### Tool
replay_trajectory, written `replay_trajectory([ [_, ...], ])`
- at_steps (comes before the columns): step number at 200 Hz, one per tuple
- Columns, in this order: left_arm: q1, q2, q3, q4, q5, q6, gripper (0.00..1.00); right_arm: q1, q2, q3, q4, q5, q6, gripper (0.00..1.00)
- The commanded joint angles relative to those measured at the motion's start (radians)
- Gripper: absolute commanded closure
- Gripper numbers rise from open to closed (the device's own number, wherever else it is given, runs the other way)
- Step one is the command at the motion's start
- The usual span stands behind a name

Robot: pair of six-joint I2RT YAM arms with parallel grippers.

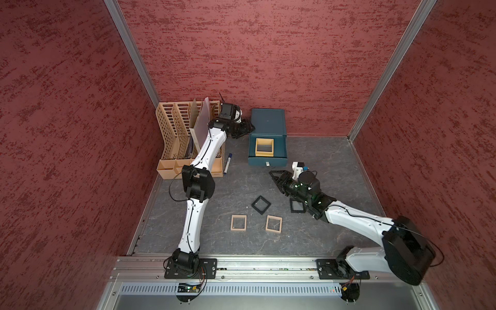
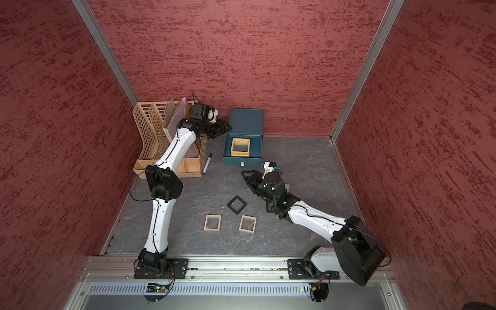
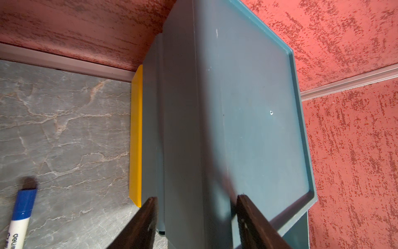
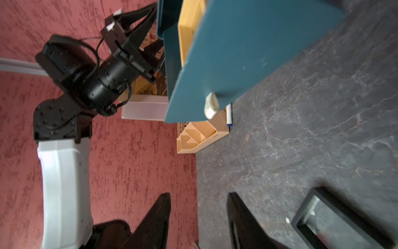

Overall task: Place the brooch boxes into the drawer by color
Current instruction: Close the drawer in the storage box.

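The job is only partly done. The teal chest [image 1: 268, 122] stands at the far edge of the grey table [image 1: 330, 161], about in the middle. One drawer [image 1: 280, 150] is pulled out toward the near edge. A mustard box [image 1: 264, 147] lies flat inside it. I can see only one mustard frame in both top views. If a second one sits under it, I cannot tell. Four brooch boxes are still out on the table, in its middle part. A black box [image 1: 260, 205] lies bare, turned like a diamond. The other black box [image 1: 296, 206] is half hidden under the right arm. Closer to the near edge lie a pink-beige box [image 1: 238, 222] and a second pink-beige box [image 1: 273, 223], side by side and apart. The left gripper [image 1: 248, 128] is at the chest's left side, by the tan file rack [image 1: 171, 134]. Its fingers are spread, one beside the chest and one over its top. It looks like it steadies the chest, but I cannot tell if it presses. The right gripper [image 1: 275, 177] is just in front of the drawer's silver pull [image 1: 267, 163]. Its fingers are apart and hold nothing. I think the open drawer must be pushed shut. Then the black and pink-beige pairs each need a drawer of their own. A marker pen [image 1: 227, 163] lies by the rack and is not part of the job.
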Motion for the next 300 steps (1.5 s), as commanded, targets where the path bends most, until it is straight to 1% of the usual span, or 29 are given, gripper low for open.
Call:
replay_trajectory([
  [1,0.003,0.017,-0.014,-0.031,-0.026,0.027,0.39,0.007,0.07,-0.002,0.285,0.087,0.116,0.53],
  [2,0.003,0.018,-0.014,-0.031,-0.026,0.027,0.39,0.007,0.093,-0.002,0.289,0.087,0.117,0.53],
  [8,0.003,0.016,-0.014,-0.032,-0.026,0.027,0.39,0.007,0.12,0.01,0.308,0.089,0.12,0.54],
  [33,0.003,0.013,-0.014,-0.035,-0.032,0.032,0.39,0.006,0.182,0.065,0.314,0.093,0.127,0.55],
  [59,0.003,0.017,-0.014,-0.038,-0.033,0.036,0.39,0.006,0.222,0.063,0.353,0.133,0.155,0.56],
  [79,0.003,0.017,-0.014,-0.039,-0.033,0.036,0.4,0.005,0.261,0.074,0.402,0.131,0.166,0.57],
  [124,0.001,0.016,-0.014,-0.047,-0.034,0.041,0.4,0.003,0.297,0.106,0.392,0.157,0.186,0.61],
  [140,0.001,0.016,-0.014,-0.048,-0.036,0.042,0.4,-0.003,0.305,0.114,0.388,0.161,0.185,0.65],
  [172,0.002,0.017,-0.014,-0.049,-0.036,0.042,0.4,-0.014,0.323,0.122,0.401,0.16,0.192,0.7],
  [206,0.002,0.014,-0.014,-0.047,-0.034,0.039,0.4,-0.026,0.317,0.13,0.368,0.159,0.188,0.84],
  [238,0.002,0.015,-0.014,-0.048,-0.034,0.039,0.41,-0.035,0.317,0.127,0.369,0.155,0.188,0.88],
  [271,0.0,0.013,-0.014,-0.049,-0.036,0.036,0.41,-0.043,0.32,0.139,0.364,0.149,0.183,1.0],
  [300,-0.002,0.013,-0.014,-0.049,-0.036,0.036,0.41,-0.047,0.317,0.156,0.34,0.145,0.177,1.0],
])
